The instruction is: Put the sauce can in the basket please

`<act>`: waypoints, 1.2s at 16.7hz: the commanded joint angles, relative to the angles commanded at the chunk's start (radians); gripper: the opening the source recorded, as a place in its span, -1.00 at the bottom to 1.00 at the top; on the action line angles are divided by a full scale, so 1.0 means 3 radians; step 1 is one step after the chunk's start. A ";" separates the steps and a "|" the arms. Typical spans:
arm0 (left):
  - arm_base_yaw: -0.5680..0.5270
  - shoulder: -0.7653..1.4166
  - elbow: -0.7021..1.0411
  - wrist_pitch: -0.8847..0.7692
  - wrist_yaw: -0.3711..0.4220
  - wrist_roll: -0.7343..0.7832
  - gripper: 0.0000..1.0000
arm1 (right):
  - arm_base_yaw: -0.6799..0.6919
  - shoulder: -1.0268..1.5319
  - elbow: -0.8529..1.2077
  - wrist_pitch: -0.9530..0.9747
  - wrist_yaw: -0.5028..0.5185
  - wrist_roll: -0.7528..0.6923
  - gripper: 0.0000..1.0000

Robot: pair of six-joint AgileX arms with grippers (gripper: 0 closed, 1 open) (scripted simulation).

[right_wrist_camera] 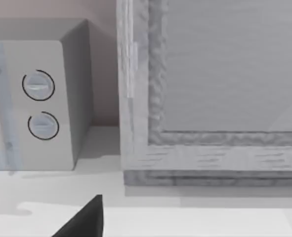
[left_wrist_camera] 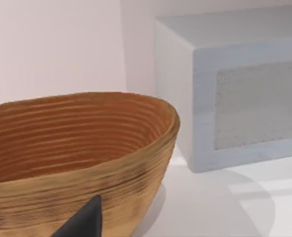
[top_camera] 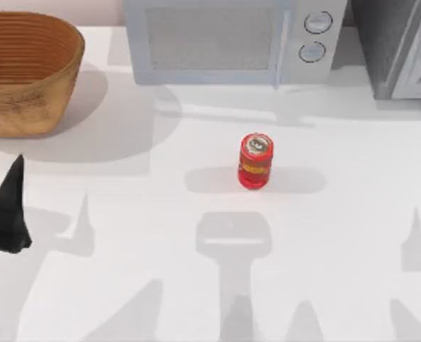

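The sauce can (top_camera: 256, 162) stands upright near the middle of the white table, red with a yellow band and a silver top. The woven tan basket (top_camera: 25, 71) sits at the far left corner, its ribbed wall and darker inside (left_wrist_camera: 71, 143) close in the left wrist view. My left gripper (top_camera: 11, 206) hangs at the table's left edge, in front of the basket and well left of the can, with nothing held. Its dark tip (left_wrist_camera: 84, 222) shows just before the basket wall. A dark tip of my right gripper (right_wrist_camera: 84, 219) appears in the right wrist view, facing the back right.
A white microwave (top_camera: 231, 39) with two round dials (right_wrist_camera: 38, 85) stands along the back, right of the basket and behind the can. A grey cabinet-like box (top_camera: 402, 46) fills the back right corner. Open tabletop surrounds the can on all sides.
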State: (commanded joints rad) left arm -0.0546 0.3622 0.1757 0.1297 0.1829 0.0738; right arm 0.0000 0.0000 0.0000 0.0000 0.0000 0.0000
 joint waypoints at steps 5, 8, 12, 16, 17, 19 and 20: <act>-0.0218 0.1608 0.0723 0.0531 0.0746 0.0289 1.00 | 0.0000 0.0000 0.0000 0.0000 0.0000 0.0000 1.00; -0.0362 0.2702 0.1211 0.0888 0.1251 0.0494 1.00 | 0.0000 0.0000 0.0000 0.0000 0.0000 0.0000 1.00; -0.0552 0.4125 0.1853 0.1357 0.1922 0.0779 1.00 | 0.0000 0.0000 0.0000 0.0000 0.0000 0.0000 1.00; -0.0721 0.5337 0.2409 0.1761 0.2509 0.1028 1.00 | 0.0000 0.0000 0.0000 0.0000 0.0000 0.0000 1.00; -0.0757 0.5589 0.2525 0.1845 0.2632 0.1078 1.00 | 0.0000 0.0000 0.0000 0.0000 0.0000 0.0000 1.00; -0.0817 0.6009 0.2717 0.1985 0.2836 0.1160 1.00 | 0.0000 0.0000 0.0000 0.0000 0.0000 0.0000 1.00; -0.0840 0.6171 0.2792 0.2039 0.2916 0.1191 1.00 | 0.0000 0.0000 0.0000 0.0000 0.0000 0.0000 1.00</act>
State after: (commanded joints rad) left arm -0.3067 2.2135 1.0134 0.7414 1.0578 0.4310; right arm 0.0000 0.0000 0.0000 0.0000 0.0000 0.0000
